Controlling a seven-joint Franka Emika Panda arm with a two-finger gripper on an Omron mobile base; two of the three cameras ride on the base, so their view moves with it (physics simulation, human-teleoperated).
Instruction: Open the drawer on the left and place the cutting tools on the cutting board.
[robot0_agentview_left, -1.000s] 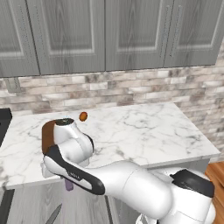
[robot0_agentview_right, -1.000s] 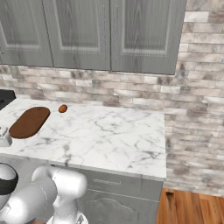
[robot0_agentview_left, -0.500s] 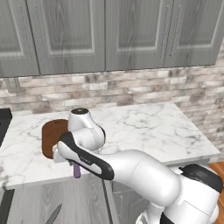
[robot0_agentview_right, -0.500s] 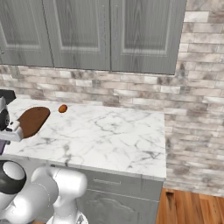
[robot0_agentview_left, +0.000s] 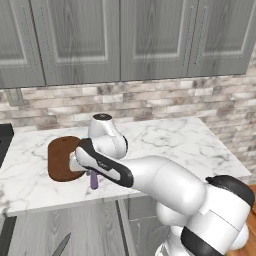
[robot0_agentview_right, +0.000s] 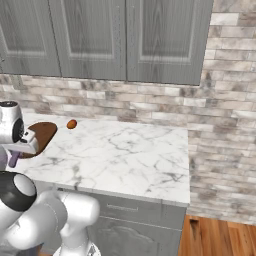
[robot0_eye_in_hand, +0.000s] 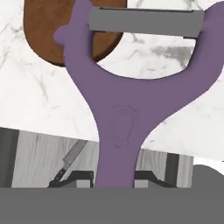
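Observation:
My gripper (robot0_agentview_left: 89, 172) is shut on the handle of the purple Y-shaped peeler (robot0_agentview_left: 93, 180), which hangs over the counter's front edge just right of the dark brown cutting board (robot0_agentview_left: 61, 158). In the hand view the peeler (robot0_eye_in_hand: 117, 109) stands upright between my fingertips (robot0_eye_in_hand: 75, 176), with the board (robot0_eye_in_hand: 52, 35) beyond its blade. Below the counter the drawer (robot0_agentview_left: 35, 230) stands open, and the slim knife (robot0_agentview_left: 62, 245) lies in it. That knife (robot0_eye_in_hand: 71, 158) also shows in the hand view. From the right, the gripper (robot0_agentview_right: 18, 151) holds the peeler (robot0_agentview_right: 13, 159) beside the board (robot0_agentview_right: 44, 134).
A small orange-brown oval object (robot0_agentview_right: 71, 124) lies on the marble counter (robot0_agentview_right: 125, 155) behind the board. Grey wall cabinets (robot0_agentview_left: 125, 40) hang above a brick backsplash. A dark appliance edge (robot0_agentview_left: 4, 137) sits at the counter's far left.
The arm has risen from the open drawer with the peeler in its grip and carried it up to the counter's front edge beside the board.

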